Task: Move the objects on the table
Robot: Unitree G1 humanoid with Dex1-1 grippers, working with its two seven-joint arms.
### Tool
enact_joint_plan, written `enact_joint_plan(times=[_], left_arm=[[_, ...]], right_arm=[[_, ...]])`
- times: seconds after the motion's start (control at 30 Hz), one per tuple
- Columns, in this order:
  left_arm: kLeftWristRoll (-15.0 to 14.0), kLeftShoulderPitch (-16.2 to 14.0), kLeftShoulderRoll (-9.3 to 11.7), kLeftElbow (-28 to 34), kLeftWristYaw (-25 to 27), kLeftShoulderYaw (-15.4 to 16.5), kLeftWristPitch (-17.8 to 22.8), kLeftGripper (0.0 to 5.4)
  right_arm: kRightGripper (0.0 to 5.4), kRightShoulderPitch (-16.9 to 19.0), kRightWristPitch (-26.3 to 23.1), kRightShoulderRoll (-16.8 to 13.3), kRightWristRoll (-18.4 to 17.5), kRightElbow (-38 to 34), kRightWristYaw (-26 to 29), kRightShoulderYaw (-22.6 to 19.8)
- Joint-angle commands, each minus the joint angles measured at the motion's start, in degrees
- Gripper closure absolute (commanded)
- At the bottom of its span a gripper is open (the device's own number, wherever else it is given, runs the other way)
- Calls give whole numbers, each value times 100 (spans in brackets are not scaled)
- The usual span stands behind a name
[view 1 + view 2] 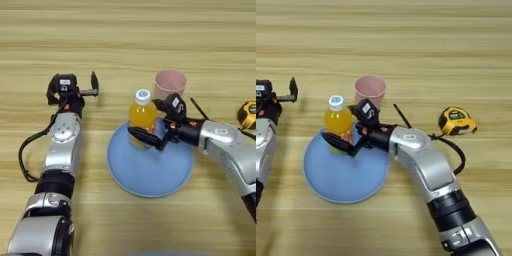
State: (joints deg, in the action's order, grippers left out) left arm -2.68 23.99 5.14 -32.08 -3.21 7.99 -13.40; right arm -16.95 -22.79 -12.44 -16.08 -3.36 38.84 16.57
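We see the right gripper [346,135] open around the lower body of the orange-juice bottle [339,121], which stands upright on the far part of a blue plate [346,180] resting on the wooden table [406,50]. A pink cup [370,90] stands just behind the plate, apart from the bottle. The tape measure [456,121] lies to the right, well apart from the plate, its black strap [453,150] trailing toward the right arm. We find the left gripper [93,86] resting left of the plate, fingers apart, holding nothing.
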Motion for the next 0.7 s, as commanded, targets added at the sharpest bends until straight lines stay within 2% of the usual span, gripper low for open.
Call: enact_joint_plan(times=[0.03, 0.13, 0.33, 0.7], left_arm=[[42, 21, -26, 48, -32, -33, 77, 3], [51, 12, -30, 59, -40, -42, 85, 3], [57, 11, -27, 55, -43, -51, 95, 0], [70, 10, -34, 42, -64, -68, 89, 0]], right_arm=[[0, -202, 366, 276, 106, 471, -58, -10], [0, -247, 696, 421, 205, 920, -57, -25], [72, -257, 1006, 510, 326, 1275, -1, -43], [192, -119, 823, 505, 200, 550, -46, -171]])
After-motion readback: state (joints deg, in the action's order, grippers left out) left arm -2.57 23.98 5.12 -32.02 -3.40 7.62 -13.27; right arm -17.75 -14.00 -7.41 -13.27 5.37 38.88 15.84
